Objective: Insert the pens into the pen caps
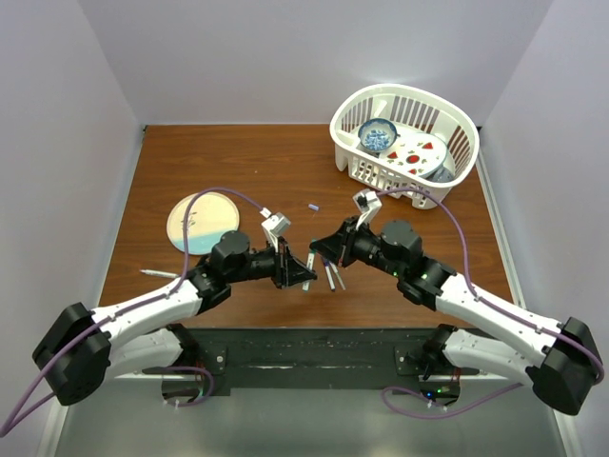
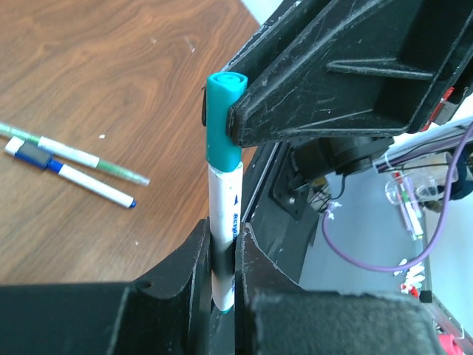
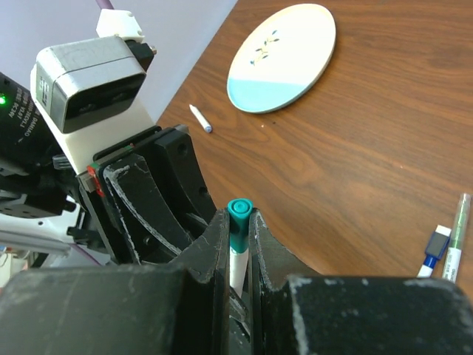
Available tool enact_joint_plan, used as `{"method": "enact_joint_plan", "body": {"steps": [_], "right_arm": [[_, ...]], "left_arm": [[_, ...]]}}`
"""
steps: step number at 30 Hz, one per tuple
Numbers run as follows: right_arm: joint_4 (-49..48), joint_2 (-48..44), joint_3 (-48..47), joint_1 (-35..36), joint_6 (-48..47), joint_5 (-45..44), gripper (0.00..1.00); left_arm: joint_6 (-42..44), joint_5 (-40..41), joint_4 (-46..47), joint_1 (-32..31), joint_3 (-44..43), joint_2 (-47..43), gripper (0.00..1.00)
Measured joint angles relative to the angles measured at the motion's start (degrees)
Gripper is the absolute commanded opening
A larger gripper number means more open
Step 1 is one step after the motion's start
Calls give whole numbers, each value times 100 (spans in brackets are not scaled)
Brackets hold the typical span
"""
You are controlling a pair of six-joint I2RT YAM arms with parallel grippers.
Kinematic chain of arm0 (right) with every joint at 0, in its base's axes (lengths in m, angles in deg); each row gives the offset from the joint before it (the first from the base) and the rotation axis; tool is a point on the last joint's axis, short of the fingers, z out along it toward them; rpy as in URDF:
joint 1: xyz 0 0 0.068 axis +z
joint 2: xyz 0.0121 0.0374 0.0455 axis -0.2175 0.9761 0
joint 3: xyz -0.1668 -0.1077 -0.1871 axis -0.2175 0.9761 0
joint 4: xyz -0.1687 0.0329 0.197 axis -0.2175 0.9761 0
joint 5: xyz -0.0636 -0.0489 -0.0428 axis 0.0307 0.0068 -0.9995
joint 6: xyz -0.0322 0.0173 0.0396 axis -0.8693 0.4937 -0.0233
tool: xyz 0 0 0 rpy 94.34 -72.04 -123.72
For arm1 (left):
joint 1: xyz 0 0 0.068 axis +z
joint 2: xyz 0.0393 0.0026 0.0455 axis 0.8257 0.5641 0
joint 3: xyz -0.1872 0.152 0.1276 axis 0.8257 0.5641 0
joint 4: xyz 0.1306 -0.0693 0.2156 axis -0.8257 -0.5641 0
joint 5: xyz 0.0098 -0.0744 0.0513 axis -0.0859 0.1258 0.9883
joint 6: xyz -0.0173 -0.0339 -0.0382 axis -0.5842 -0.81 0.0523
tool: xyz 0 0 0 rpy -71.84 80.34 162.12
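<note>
We see the left fingers (image 2: 194, 259) clamped on a white pen (image 2: 224, 196), the right fingers (image 3: 213, 248) pinching its teal cap (image 3: 239, 214) (three more pens (image 2: 74, 154) lie on the surface (image 2: 111, 74)).

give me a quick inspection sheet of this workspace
surface: brown wooden table, few pale specks
job's things: white pen with teal cap on its end; green pen and blue-tipped pen lying loose; another pen by left arm; lavender cap
clutter: plate; white basket holding dishes
end effectors: left end effector shut on the pen; right end effector shut on the cap
cables: purple cables loop over both arms
surroundings: plain pale walls
</note>
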Motion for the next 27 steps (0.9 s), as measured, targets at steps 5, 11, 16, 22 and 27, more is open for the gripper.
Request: {"method": "enact_joint_plan", "body": {"steps": [5,11,16,22,27], "right_arm": [[-317,-59,306,127,267,-286,0],[-765,-107,651,334,634,-767,0],[-671,22,656,498,789,-1204,0],[-402,92,570,726,787,-1766,0],[-380,280,542,898,813,-2197,0]], "left_arm": [[190,-70,-114,74,0,52,0],[249,-216,-107,144,0,175,0],[345,-181,-120,170,0,358,0],[551,-190,-297,186,-179,640,0],[717,-184,-616,227,-358,817,0]]}}
